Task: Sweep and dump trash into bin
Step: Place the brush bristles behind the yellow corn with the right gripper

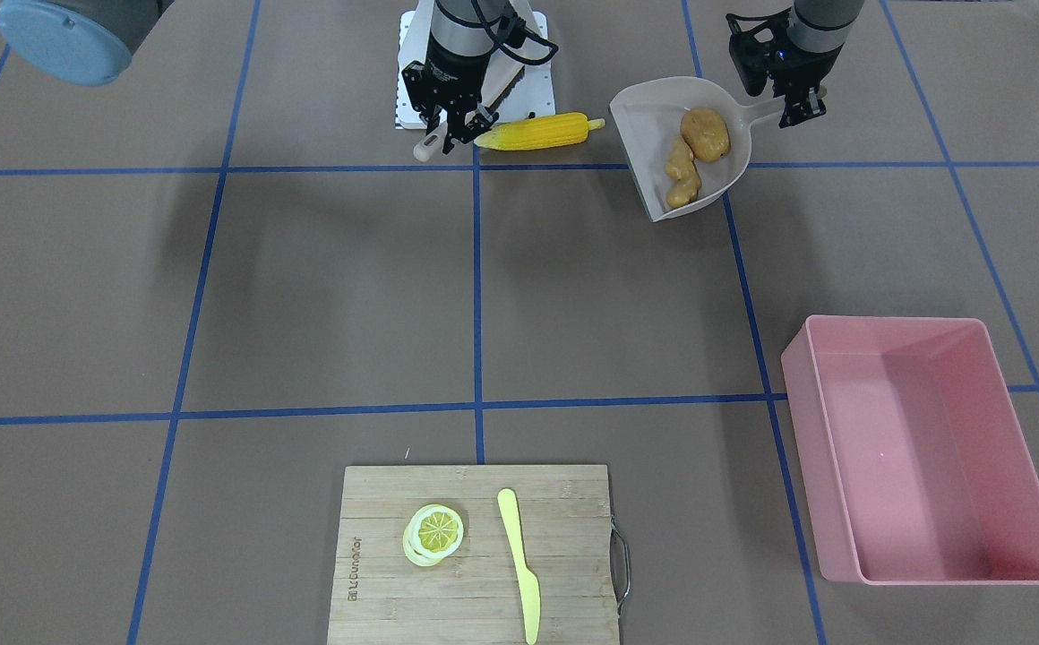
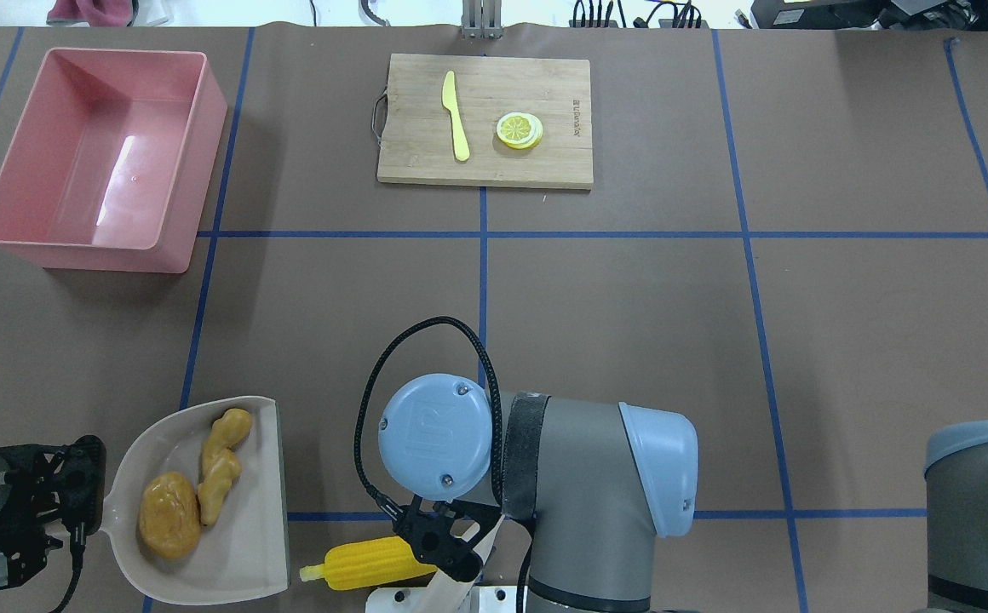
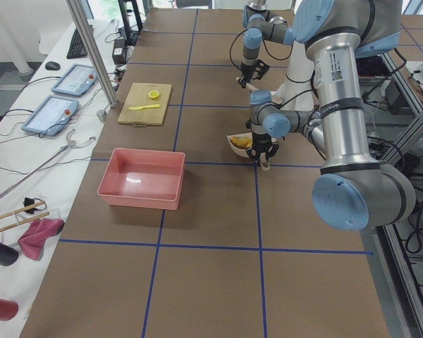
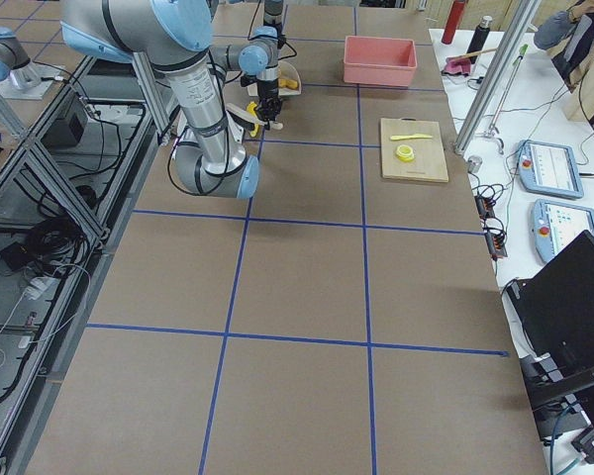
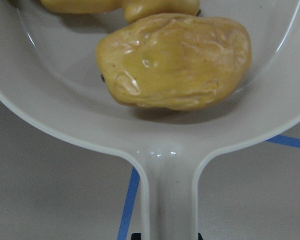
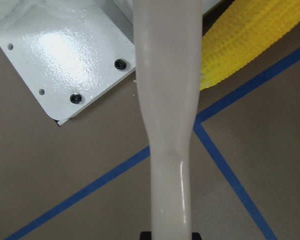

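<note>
The bin point(image 2: 94, 153) is taken in by four distant views: overhead, facing, and both surface point(image 1: 573, 296) ends; wrist views are set close.

The pink bin point(image 3: 142, 178) stands on the brown desk point(image 3: 211, 282), well apart from the cutting board point(image 3: 145, 103) beyond it, while a beige dustpan point(image 3: 233, 144) carrying small tan pieces point(image 3: 244, 141) is held in the left arm's gripper point(image 3: 263, 153).

My left gripper point(image 1: 802, 115) is black. The scoop-shaped plastic dustpan point(image 1: 654, 112) at it is glossy beige, with a golden-brown toy potato point(image 1: 706, 134) and a tan knobbly toy ginger root point(image 1: 682, 175) inside. At my black right gripper point(image 1: 466, 130) are a cream plastic handle point(image 6: 165, 100) and a bright yellow, kernel-patterned toy corn cob point(image 1: 537, 133). Under both is the brown table point(image 1: 322, 287) with its blue tape grid point(image 1: 477, 296). Beyond my left hand is a pink rectangular plastic tub point(image 1: 887, 319).
</note>
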You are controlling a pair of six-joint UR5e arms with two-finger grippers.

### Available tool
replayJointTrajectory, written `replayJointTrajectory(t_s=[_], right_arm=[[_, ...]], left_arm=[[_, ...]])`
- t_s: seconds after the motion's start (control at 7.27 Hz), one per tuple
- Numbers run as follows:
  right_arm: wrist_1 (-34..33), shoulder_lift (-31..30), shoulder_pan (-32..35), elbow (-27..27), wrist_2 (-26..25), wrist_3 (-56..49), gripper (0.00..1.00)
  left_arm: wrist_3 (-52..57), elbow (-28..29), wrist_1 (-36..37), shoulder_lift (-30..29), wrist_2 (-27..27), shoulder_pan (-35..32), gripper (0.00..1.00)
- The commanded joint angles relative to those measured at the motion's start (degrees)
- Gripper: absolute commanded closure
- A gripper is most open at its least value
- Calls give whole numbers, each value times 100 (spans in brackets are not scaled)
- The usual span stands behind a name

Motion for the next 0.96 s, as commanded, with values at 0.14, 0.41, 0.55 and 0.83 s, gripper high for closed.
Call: replayJointTrajectory(t_s=[0.14, 0.41, 0.55, 0.83], right_arm=[[150, 7, 47, -133, -41, 2, 100], [632, 60, 99, -544, -41, 19, 100], [678, 199, 161, -703, -41, 11, 100], [669, 218, 450, -722, -6, -42, 100]], left_arm=[[-143, 0, -2, 6, 193, 226, 100], [-310, 9, 16, -38, 368, 384, 100], [-381, 9, 16, -47, 473, 498, 100], [-494, 52, 25, -152, 562, 613, 100]])
